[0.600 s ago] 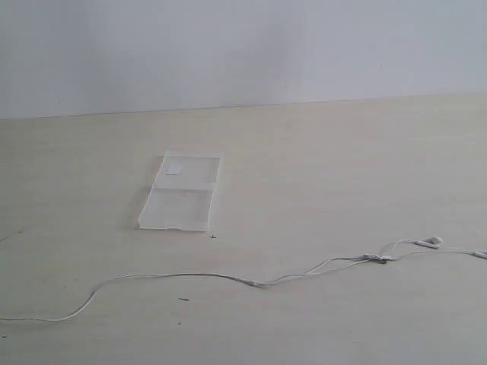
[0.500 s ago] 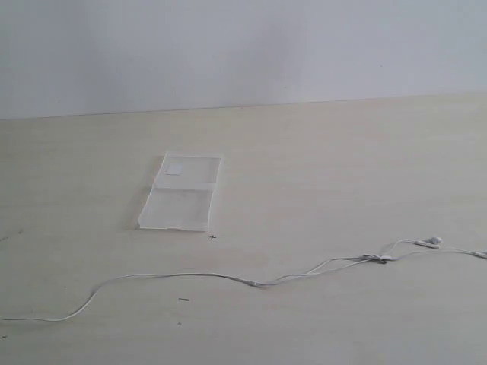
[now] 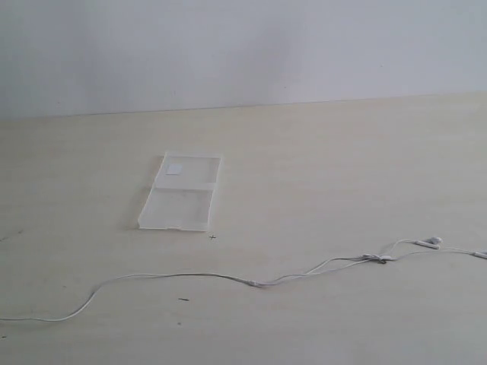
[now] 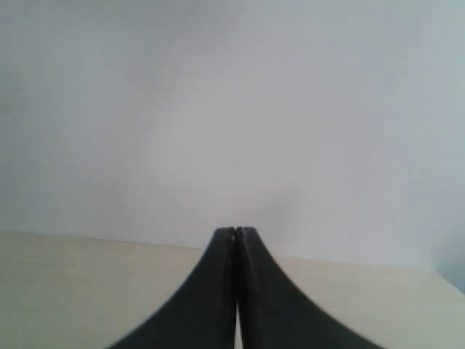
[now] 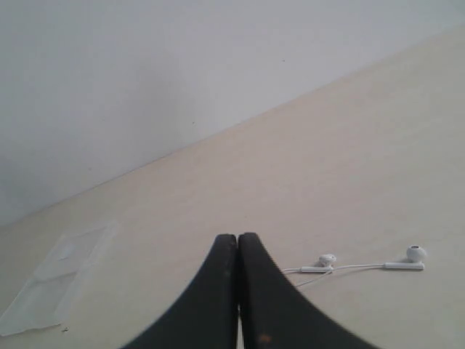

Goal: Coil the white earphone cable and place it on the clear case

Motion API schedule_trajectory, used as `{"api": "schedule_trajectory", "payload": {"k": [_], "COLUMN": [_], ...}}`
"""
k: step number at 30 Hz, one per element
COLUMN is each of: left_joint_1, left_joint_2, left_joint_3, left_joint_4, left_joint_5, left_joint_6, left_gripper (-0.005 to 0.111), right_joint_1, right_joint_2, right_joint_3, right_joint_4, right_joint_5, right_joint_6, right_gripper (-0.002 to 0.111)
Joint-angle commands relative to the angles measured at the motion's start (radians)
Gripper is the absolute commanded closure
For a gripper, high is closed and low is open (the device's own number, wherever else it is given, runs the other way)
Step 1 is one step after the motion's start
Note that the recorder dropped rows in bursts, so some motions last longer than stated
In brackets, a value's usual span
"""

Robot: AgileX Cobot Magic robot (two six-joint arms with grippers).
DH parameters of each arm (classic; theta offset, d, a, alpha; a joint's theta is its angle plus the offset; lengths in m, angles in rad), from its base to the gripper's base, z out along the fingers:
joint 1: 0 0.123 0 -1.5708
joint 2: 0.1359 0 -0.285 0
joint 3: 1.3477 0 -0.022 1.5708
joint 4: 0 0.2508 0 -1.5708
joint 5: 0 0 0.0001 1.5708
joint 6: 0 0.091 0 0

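L claw (image 4: 237, 234) and R claw (image 5: 237, 238) both pinched tight, nothing in either. White earphone cable (image 3: 251, 281) lies uncoiled across the tabletop (image 3: 342, 167), earbuds (image 3: 432, 242) twd the right side. Clear case (image 3: 181, 201) sits well apart, nearer the wall-side edge; its white patch (image 3: 174, 169) is too small to read.

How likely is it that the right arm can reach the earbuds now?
Probably yes: the earbuds lie in the open on the table ahead of the right gripper, with nothing between. Its jaws are shut, so they must open first.
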Motion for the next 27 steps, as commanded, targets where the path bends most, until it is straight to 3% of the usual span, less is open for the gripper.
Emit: {"api": "schedule_trajectory", "payload": {"k": [1,7,13,17,19,23,27], "left_joint_1": [0.001,0.001,0.001,-0.002,-0.002,-0.002,-0.007], "left_joint_2": [0.073,0.428,0.869,1.037,1.1,1.278,1.416], "left_joint_3": [-0.011,-0.095,-0.259,-0.267,-0.267,-0.267,-0.267], "left_joint_4": [-0.099,-0.164,-0.207,-0.31,-0.343,-0.381,-0.399], "left_joint_5": [0.095,0.296,0.507,0.454,0.423,0.341,0.255], "left_joint_6": [0.013,0.206,0.619,0.782,0.841,0.991,1.096], "left_gripper": [0.107,0.107,0.107,0.104,0.096,0.057,0.053], "right_joint_1": [-0.008,-0.008,-0.008,-0.008,-0.008,-0.008,-0.008], "right_joint_2": [-0.007,-0.007,-0.007,-0.007,-0.007,-0.007,-0.007], "right_joint_3": [0.005,0.005,0.005,0.005,0.005,0.005,0.005], "right_joint_4": [0.0,0.0,0.0,0.0,0.0,0.0,0.0], "right_joint_5": [-0.006,-0.006,-0.006,-0.006,-0.006,-0.006,-0.006], "right_joint_6": [-0.003,-0.003,-0.003,-0.003,-0.003,-0.003,-0.003], "right_gripper": [0.108,0.108,0.108,0.108,0.108,0.108,0.108]}}
